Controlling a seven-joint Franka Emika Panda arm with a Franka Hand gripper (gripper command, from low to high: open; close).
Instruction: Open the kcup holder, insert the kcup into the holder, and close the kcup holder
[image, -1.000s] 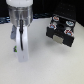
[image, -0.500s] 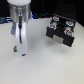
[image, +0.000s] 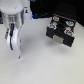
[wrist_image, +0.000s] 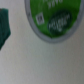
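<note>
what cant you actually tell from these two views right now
- Gripper, exterior view: too blurred and small to tell if its jaws are open.
- Kcup, wrist view: cut off by the frame edge; label blurred. In the exterior view the arm hides it.
- Kcup holder, exterior view: too coarse to tell whether the drawer is open.

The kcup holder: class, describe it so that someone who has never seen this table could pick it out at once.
On the pale table, look to the exterior view's right, away from the white robot arm. There stands the kcup holder, a black boxy unit with red-and-white-topped pods in round slots at its front. It is the only dark, box-shaped thing on the table.
</note>
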